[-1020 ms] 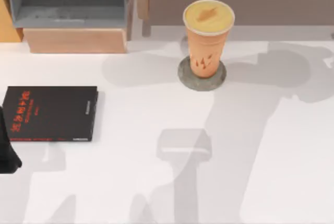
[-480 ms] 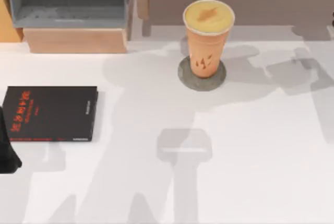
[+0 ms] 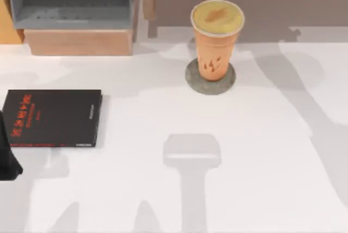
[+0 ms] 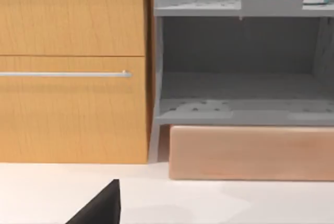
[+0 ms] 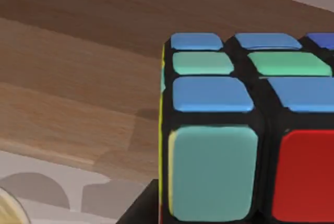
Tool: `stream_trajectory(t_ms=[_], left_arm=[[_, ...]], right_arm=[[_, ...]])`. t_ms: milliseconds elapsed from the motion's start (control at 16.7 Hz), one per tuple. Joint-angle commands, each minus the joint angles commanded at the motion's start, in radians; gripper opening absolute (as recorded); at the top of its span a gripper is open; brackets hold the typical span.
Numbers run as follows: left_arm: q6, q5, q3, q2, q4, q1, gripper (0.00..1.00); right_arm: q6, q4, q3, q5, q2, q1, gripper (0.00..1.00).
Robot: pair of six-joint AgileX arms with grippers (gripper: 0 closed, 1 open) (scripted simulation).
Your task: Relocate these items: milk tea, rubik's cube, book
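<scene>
I count one milk tea (image 3: 217, 40), one black book (image 3: 53, 118) with red letters I can't read, one rubik's cube (image 5: 250, 130) — my right gripper is holding the cube.

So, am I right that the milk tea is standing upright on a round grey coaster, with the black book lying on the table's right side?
Not quite: the top view shows the black book lying on the table's left side, not its right. The rest holds: the milk tea stands upright on the round grey coaster.
</scene>
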Motion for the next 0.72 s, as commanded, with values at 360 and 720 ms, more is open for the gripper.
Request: stream_trajectory(t_ms=[360, 720], left_arm=[[0.0, 0.0, 0.0, 0.0, 0.0, 0.0, 1.0], [0.0, 0.0, 0.0, 0.0, 0.0, 0.0, 1.0]], right_arm=[[0.074, 0.433, -0.053, 0.145, -0.078, 0.116, 0.0], [0.082, 0.521, -0.04, 0.182, -0.057, 0.113, 0.0]])
